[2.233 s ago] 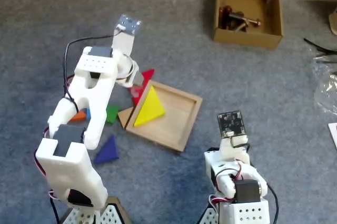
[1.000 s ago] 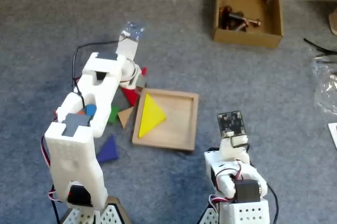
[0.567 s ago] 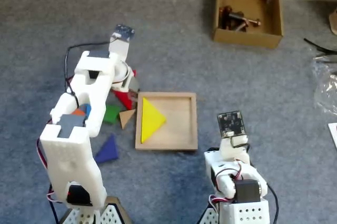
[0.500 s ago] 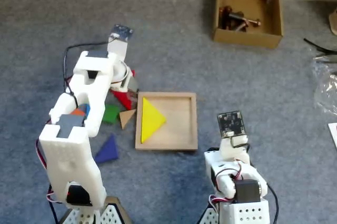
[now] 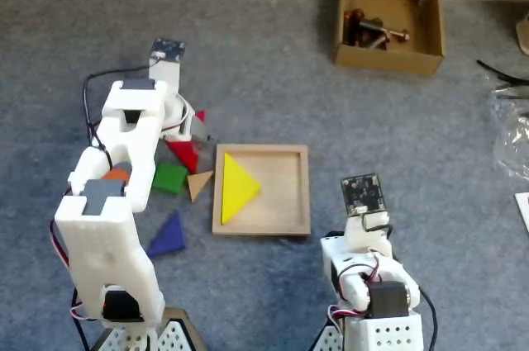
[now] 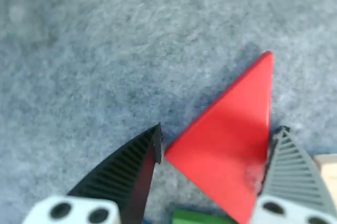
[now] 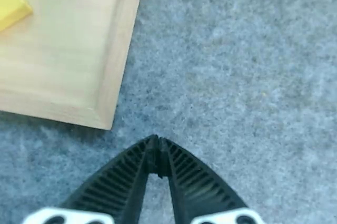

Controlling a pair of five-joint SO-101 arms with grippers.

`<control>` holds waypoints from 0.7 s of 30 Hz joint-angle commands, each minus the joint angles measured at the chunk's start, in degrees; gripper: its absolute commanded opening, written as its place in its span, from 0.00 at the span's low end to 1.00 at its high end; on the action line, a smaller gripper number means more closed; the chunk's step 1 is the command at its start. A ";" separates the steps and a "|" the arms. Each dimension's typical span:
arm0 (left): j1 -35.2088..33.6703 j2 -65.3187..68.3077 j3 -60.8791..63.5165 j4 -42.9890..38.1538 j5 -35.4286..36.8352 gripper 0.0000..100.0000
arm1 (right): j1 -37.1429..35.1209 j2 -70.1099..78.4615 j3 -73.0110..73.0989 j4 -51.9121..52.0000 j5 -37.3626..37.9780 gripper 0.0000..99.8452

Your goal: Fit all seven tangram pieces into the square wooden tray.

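Observation:
The square wooden tray (image 5: 289, 202) lies on the grey carpet with a yellow triangle (image 5: 235, 186) in its left half. My left gripper (image 5: 188, 130) is just left of the tray's far left corner. It grips the red triangle (image 6: 226, 150), a fingertip (image 6: 152, 139) pressing on each side; the piece sits low over the carpet. Green (image 5: 169, 177), tan (image 5: 198, 183), blue (image 5: 169, 235) and orange (image 5: 116, 175) pieces lie left of the tray. My right gripper (image 7: 158, 155) is shut and empty over carpet, beside the tray's corner (image 7: 113, 113).
A cardboard box (image 5: 388, 21) with small parts stands at the back right. Clear plastic and cables lie at the right edge (image 5: 512, 120). Open carpet stretches behind the tray and to its right.
The left arm swung left, carrying the red triangle away from the tray's corner. The tray turned from tilted to square early on, then stayed put. The right arm kept still.

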 commanded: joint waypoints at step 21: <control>-0.75 -3.38 -4.79 7.56 0.44 0.31 | -0.57 -0.48 6.73 -1.01 -0.44 0.01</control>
